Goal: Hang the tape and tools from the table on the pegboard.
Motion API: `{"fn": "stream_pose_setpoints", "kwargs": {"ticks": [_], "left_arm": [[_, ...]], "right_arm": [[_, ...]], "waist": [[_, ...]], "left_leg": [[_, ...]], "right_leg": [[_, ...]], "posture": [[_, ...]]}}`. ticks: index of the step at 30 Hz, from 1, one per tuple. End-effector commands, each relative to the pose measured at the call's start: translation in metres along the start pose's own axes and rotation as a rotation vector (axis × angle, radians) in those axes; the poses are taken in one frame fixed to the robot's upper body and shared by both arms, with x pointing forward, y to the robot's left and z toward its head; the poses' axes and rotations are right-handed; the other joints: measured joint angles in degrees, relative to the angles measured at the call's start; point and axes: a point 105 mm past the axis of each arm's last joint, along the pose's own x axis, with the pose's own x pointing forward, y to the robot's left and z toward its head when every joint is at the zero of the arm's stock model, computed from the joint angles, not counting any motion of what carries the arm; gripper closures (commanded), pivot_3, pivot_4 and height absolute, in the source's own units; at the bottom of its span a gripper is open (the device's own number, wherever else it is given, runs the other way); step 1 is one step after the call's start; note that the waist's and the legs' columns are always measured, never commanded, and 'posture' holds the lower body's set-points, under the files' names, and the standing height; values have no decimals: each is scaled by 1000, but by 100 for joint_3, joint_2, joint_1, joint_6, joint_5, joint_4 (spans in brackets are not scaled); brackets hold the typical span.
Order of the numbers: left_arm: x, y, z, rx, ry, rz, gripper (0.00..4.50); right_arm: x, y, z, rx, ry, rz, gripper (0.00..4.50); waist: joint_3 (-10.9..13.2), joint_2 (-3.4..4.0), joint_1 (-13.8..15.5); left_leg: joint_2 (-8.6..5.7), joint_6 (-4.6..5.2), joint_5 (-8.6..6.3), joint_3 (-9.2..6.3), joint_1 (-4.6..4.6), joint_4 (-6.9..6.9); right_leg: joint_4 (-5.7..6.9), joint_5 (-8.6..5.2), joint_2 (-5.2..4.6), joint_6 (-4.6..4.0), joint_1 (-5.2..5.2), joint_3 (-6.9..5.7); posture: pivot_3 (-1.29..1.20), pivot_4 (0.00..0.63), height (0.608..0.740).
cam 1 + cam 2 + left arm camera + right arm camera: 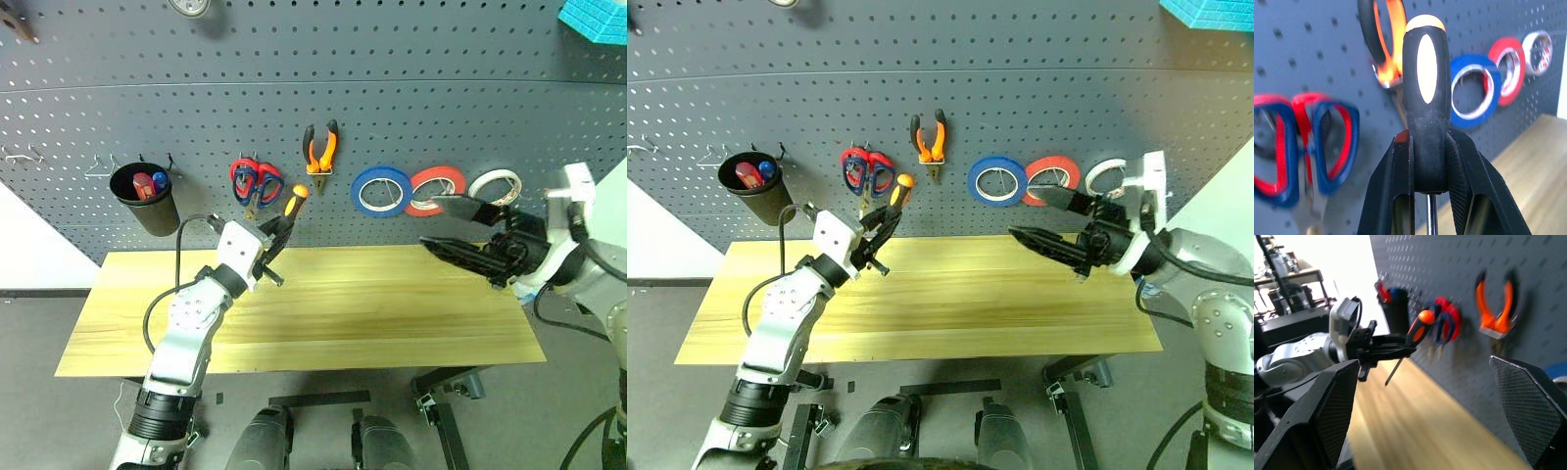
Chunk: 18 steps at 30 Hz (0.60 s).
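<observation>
Left gripper [277,238]: raised off the table, forearm angled up toward the wall, black fingers clamped tight on the slim screwdriver with the orange-and-black handle [291,210]. Handle end points up at the board, thin shaft hanging down below the fingers, just under the hung scissors.

Right gripper [1046,217]: held level at the table's right end, pointing left along the wall, fingers spread wide, nothing between them.

Wide tabletop of light yellowish wood planks [392,313]: bare surface under both arms.

Large dark grey perforated pegboard [411,108] behind it. Hanging on it, left to right: black cup [145,199] holding small red and blue items; scissors with dark blue handles [266,186] overlapping a red-handled pair [242,172]; small pliers with orange-and-black handles [319,148], jaws down; blue roll of tape [380,191]; red roll [437,188]; thin whitish ring of tape [495,187], partly behind the right gripper.

Turquoise ridged object [595,20] at the board's top right corner.
</observation>
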Motion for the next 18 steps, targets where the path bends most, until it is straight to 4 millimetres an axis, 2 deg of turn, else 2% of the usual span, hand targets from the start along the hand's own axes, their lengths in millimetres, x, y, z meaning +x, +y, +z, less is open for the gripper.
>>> {"fn": "stream_pose_setpoints", "kwargs": {"ticks": [1,11,18], "left_arm": [[4,9,26,38,-84,24,3977],[17,26,68,100,-193,45,3977],[21,35,99,146,-260,72,3977]], "right_arm": [[-6,-5,17,-72,-23,-13,0],[-12,-11,45,-155,-59,-5,0],[-15,-17,46,-170,-36,-19,0]], "waist": [[-1,1,-5],[-1,1,0],[-1,1,-3]], "left_leg": [[0,0,0,0,0,0],[0,0,1,1,0,7],[0,0,1,1,0,21]], "right_leg": [[1,0,0,0,0,0],[5,0,2,1,1,-1],[10,1,5,1,5,-1]], "posture": [[-5,132,738],[1,121,738],[8,118,738]]}}
